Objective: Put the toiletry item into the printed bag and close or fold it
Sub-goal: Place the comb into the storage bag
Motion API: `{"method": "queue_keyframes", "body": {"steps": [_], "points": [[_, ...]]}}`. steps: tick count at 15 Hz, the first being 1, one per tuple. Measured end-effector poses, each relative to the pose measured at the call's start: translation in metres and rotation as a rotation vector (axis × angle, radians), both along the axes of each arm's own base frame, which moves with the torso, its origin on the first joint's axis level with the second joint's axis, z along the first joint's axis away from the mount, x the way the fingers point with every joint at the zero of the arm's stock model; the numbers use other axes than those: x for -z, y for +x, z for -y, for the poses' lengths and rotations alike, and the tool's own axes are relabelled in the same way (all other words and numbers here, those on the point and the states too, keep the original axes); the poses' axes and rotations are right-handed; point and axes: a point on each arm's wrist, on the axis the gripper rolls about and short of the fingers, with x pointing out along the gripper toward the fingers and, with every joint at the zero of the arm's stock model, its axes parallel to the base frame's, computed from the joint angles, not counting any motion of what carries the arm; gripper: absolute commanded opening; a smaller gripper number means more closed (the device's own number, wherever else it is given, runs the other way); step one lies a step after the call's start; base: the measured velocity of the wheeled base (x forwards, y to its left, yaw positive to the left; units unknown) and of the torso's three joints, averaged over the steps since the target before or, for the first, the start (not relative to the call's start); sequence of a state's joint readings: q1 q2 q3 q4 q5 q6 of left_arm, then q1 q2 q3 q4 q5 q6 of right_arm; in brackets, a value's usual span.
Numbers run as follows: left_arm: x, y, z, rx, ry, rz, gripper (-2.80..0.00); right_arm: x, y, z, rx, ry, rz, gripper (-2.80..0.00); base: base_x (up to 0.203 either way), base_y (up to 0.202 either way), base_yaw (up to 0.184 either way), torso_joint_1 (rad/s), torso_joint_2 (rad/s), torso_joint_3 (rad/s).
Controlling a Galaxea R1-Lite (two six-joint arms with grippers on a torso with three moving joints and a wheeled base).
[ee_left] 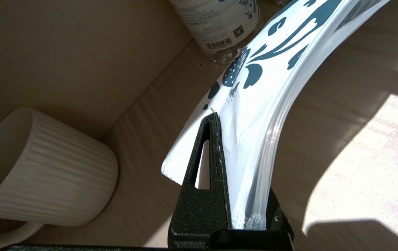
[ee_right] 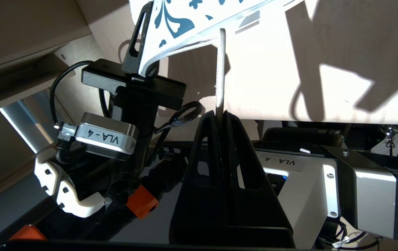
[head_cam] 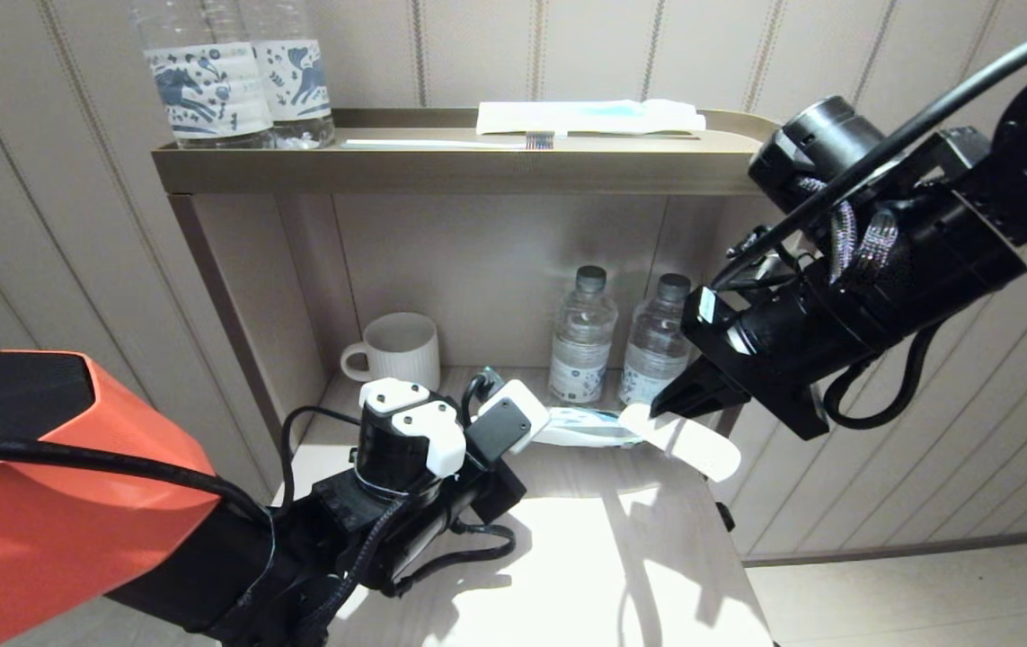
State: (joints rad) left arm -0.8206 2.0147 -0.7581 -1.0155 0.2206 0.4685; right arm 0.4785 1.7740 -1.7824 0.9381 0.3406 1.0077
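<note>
The printed bag (head_cam: 587, 428) is white with blue leaf print (ee_left: 254, 90) and hangs above the table in the lower shelf bay. My left gripper (head_cam: 538, 424) (ee_left: 244, 195) is shut on one end of it. Its other end curves toward the water bottles. My right gripper (head_cam: 662, 406) (ee_right: 221, 113) is shut on the toiletry item (head_cam: 697, 447), a flat white strip seen edge-on (ee_right: 221, 69). The strip's far tip reaches the edge of the bag (ee_right: 185, 17); I cannot tell whether it is inside. The left gripper (ee_right: 143, 66) is beside it.
A ribbed white mug (head_cam: 398, 349) (ee_left: 42, 167) stands at the back left of the bay, and two small water bottles (head_cam: 582, 334) at the back right. The top shelf (head_cam: 441, 166) holds two large bottles (head_cam: 234, 72), a toothbrush (head_cam: 450, 142) and a blue-striped white packet (head_cam: 589, 117). The sunlit table (head_cam: 567, 557) lies below.
</note>
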Motion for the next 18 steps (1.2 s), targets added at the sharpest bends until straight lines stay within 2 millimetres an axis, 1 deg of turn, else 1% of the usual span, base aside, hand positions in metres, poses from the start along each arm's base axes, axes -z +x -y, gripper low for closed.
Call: {"method": "queue_keyframes", "body": {"steps": [7,14,18], "points": [[0.001,0.000,0.000,0.001,0.002,-0.002,-2.80,0.009,0.005,-0.004,-0.004,-0.015,-0.024,-2.80,0.000,0.000,0.000,0.000,0.00,0.000],[0.001,0.000,0.000,0.001,0.002,-0.003,-2.80,0.024,0.022,-0.012,0.000,-0.034,-0.060,-2.80,0.000,0.000,0.000,0.000,0.00,0.000],[0.001,0.000,0.000,0.000,0.002,-0.002,-2.80,0.026,0.031,-0.016,0.009,-0.039,-0.057,-2.80,0.000,0.000,0.000,0.000,0.00,0.000]]}}
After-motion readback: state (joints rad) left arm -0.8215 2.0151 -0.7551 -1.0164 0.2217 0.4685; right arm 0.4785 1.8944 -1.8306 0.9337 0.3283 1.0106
